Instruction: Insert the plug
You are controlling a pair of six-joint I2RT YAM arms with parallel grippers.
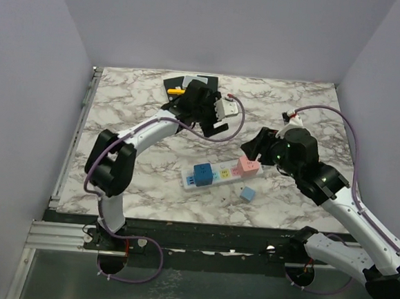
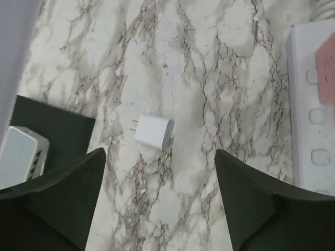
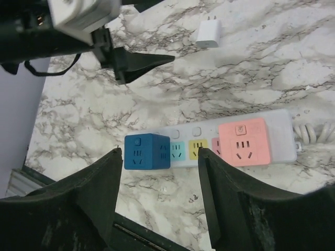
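A small white plug lies flat on the marble, prongs pointing left. It also shows far back in the right wrist view. A white power strip lies mid-table with a blue cube adapter on its left end and a pink one on its right end. My left gripper is open and empty, hovering just short of the plug. My right gripper is open and empty above the strip's right end, by the pink cube. In the top view the plug is hidden.
A small light-blue cube lies on the marble in front of the strip. Black flat items with a yellow piece lie at the back. A black pad with a white device sits left of the plug. Purple walls enclose the table.
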